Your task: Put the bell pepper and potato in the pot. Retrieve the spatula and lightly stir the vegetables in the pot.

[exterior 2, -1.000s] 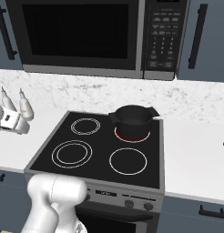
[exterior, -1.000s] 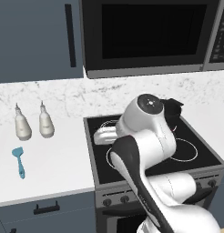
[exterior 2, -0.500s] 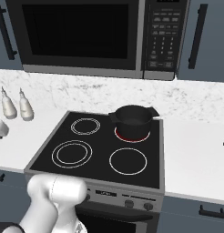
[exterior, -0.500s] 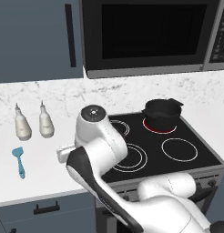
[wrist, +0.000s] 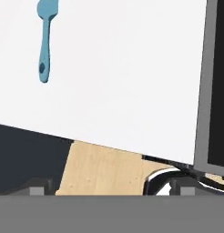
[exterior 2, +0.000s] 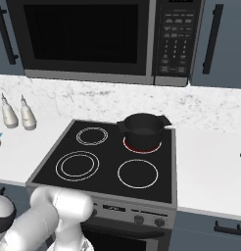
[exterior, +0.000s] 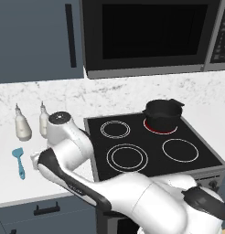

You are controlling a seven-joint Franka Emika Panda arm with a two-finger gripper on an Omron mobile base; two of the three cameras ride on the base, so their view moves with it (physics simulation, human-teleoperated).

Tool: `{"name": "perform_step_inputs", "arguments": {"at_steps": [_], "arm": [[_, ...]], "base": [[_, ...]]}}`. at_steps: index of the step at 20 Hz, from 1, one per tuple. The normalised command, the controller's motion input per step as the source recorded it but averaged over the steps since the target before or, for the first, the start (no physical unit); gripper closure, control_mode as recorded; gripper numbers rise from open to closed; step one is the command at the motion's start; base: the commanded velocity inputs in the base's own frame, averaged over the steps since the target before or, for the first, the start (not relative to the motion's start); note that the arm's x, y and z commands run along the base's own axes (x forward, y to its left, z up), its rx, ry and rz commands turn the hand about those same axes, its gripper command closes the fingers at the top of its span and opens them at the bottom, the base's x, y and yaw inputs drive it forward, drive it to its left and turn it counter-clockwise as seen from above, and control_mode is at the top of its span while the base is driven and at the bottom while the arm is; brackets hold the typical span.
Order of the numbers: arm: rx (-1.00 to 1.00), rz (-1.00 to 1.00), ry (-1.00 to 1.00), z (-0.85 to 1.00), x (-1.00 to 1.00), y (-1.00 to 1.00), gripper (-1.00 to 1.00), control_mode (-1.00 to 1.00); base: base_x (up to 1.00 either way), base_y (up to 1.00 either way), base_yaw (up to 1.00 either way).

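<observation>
The blue spatula (exterior: 19, 162) lies flat on the white counter left of the stove, blade towards the wall. In the hand view the spatula (wrist: 44, 36) sits at the upper left, well away from my gripper (wrist: 111, 187). The gripper's two dark fingertips (wrist: 38, 186) stand far apart with nothing between them, so it is open. It hovers over the counter's front edge beside the stove. The black pot (exterior: 162, 114) (exterior 2: 142, 130) stands on the glowing back right burner. The bell pepper and potato are out of view.
Two white bottles (exterior: 22, 129) (exterior 2: 9, 114) stand against the wall behind the spatula. The stove's edge (wrist: 209, 82) runs down the right of the hand view, with wooden floor (wrist: 104, 168) below the counter's front edge. A microwave (exterior: 151, 36) hangs above the stove.
The arm has swung from above the stove leftward, out over the counter near the spatula. The pot, bottles and spatula have stayed put, and the gripper has stayed open.
</observation>
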Motion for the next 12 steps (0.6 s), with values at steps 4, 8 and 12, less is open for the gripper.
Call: {"name": "perform_step_inputs", "arguments": {"at_steps": [4, 8, 12], "arm": [[0.0, 0.0, 0.1, -0.3, 0.44, 0.79, -1.0, -1.0], [-0.05, -0.01, 0.08, -0.35, 0.34, 0.73, -1.0, -1.0], [-0.06, -0.02, 0.06, -0.43, 0.26, 0.55, -1.0, -1.0]], "base": [[0.0, 0.0, 0.0], [0.0, 0.0, 0.0], [0.0, 0.0, 0.0]]}}
